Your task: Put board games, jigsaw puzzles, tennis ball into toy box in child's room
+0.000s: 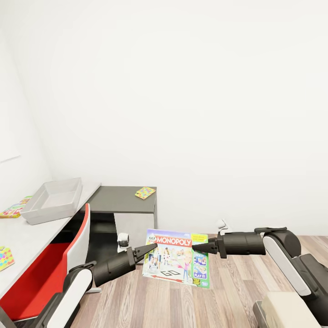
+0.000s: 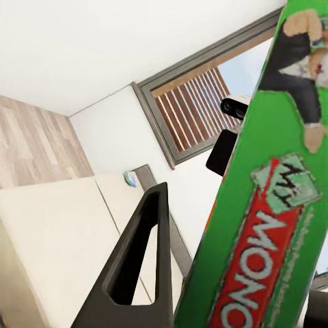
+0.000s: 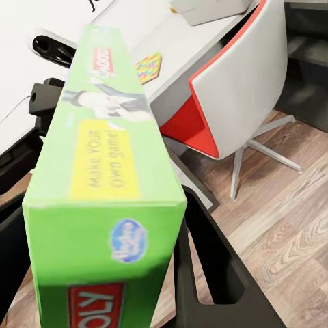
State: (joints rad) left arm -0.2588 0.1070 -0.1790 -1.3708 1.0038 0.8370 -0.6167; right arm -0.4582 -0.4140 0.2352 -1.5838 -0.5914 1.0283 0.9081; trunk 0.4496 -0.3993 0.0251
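Note:
A Monopoly board game box hangs upright above the wood floor, held between both arms. My left gripper is shut on its upper left edge and my right gripper on its upper right edge. The box's green side runs beside one left finger. In the right wrist view the box sits between the dark fingers. The light grey toy box stands on the pale table at the left. One jigsaw puzzle lies near the table's front, another on the dark grey cabinet top.
A red and white swivel chair stands at the table, between me and the toy box. A flat colourful item lies left of the toy box. White walls close the corner. The bed's beige mattress shows behind the left gripper.

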